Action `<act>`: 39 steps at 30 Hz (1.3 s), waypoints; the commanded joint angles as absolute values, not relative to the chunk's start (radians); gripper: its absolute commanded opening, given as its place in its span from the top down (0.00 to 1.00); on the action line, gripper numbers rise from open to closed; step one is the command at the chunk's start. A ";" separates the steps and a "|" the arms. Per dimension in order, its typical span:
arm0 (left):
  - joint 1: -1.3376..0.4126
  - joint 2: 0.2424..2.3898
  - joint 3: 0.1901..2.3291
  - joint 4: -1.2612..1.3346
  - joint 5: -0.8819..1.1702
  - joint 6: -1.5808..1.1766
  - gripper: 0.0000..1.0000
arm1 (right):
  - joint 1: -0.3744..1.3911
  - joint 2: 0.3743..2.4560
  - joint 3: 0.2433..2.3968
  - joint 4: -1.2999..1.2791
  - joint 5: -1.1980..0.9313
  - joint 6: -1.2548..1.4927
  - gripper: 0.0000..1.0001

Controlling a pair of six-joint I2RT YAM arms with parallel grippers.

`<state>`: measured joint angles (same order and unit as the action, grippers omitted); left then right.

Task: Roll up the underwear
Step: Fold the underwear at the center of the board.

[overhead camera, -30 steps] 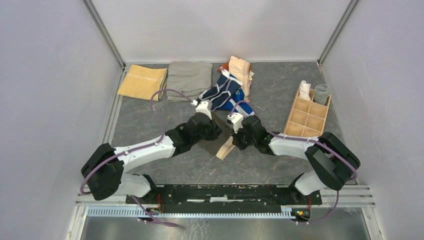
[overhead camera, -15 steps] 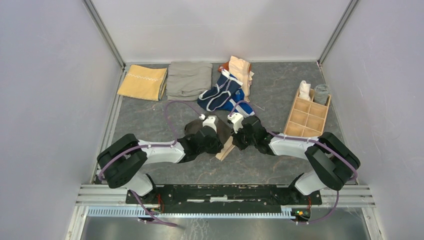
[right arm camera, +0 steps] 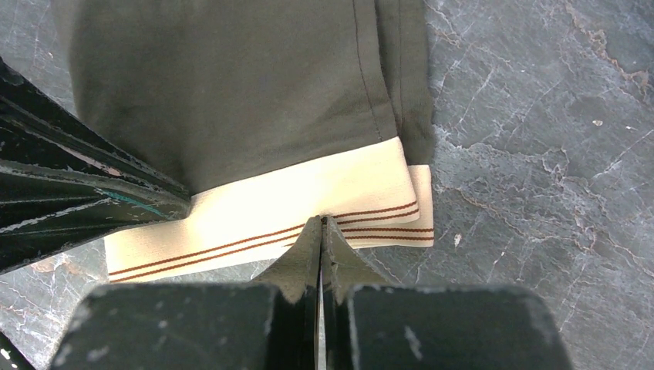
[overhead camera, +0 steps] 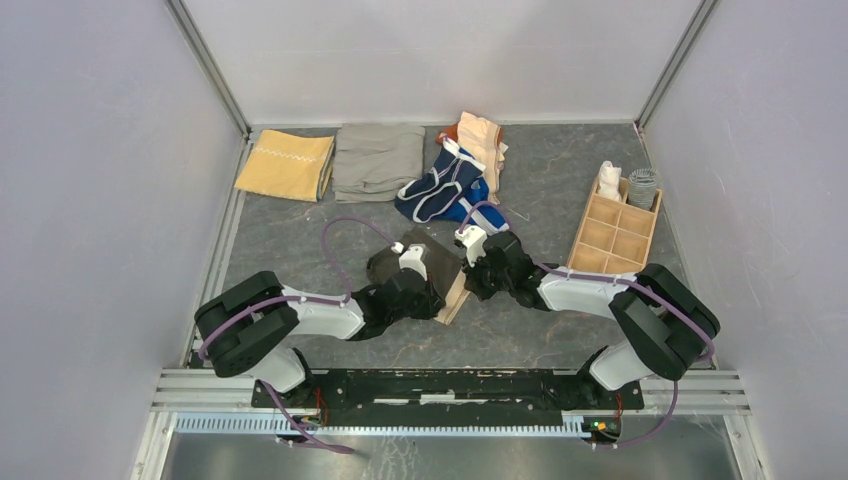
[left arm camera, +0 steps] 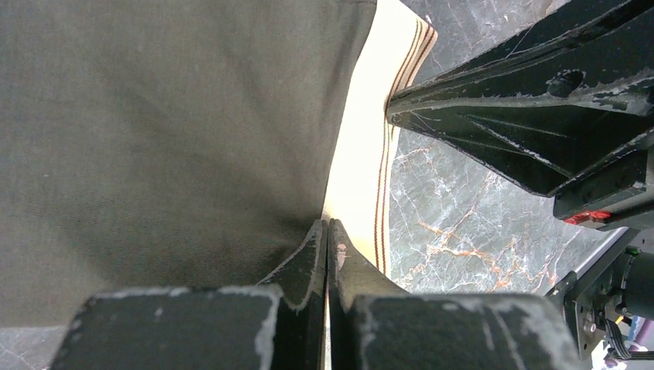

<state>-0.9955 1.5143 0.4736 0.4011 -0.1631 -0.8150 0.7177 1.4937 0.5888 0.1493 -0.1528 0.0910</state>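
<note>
The dark underwear (overhead camera: 388,268) lay flat near the middle of the table (overhead camera: 300,230), a bit toward the near edge, between the two arms. Its tan waistband (right arm camera: 254,223) was on the side facing the right arm.

The left claw (left arm camera: 325,231) was closed tight where the dark cloth met the band. Wrinkles ran into its tips, so it looked like it pinched the cloth there, likely to lift that side and start the roll.

The right claw (right arm camera: 321,227) was closed too, with its tips touching the band further along. It was hard to tell if it pinched the band or only pressed it down. Either way, it seemed meant to stop that end from sliding.

No roll had been made yet. The navy underwear (overhead camera: 438,190) and the peach one (overhead camera: 482,140) lay in a heap near the far edge.
</note>
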 commanded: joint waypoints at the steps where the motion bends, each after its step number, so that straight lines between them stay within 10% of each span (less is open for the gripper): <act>1: -1.008 1.529 0.475 0.300 -0.169 -0.834 0.98 | 0.715 1.481 0.593 0.144 -0.167 0.092 1.00; 18: -1.004 1.276 0.633 0.079 -0.387 -0.764 0.98 | 0.749 1.180 0.463 0.251 -0.287 0.234 1.00; 39: -0.762 1.117 0.450 0.037 -0.402 -0.779 0.98 | 0.933 1.395 0.532 0.320 -0.159 0.278 1.00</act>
